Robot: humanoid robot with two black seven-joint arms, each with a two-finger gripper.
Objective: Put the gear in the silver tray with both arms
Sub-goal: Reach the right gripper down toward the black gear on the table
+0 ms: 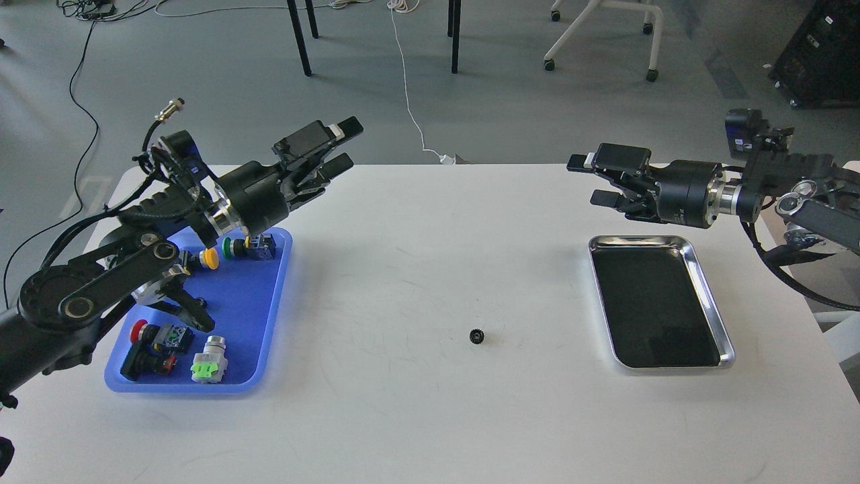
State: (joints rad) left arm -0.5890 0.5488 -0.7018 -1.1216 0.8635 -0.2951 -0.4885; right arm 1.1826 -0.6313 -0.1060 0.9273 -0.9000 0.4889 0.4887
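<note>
A small black gear [477, 336] lies on the white table, near its middle and a little toward the front. The silver tray [713, 300] sits at the right, its dark bottom bare. My left gripper [344, 142] is open and empty, raised over the table's back left, far from the gear. My right gripper [588, 180] is open and empty, hovering just behind the tray's far left corner, pointing left.
A blue plastic tray [269, 316] at the left holds several push buttons and switches [209, 363]. My left arm [101, 282] crosses over its left side. Chair legs and cables lie on the floor beyond the table's far edge.
</note>
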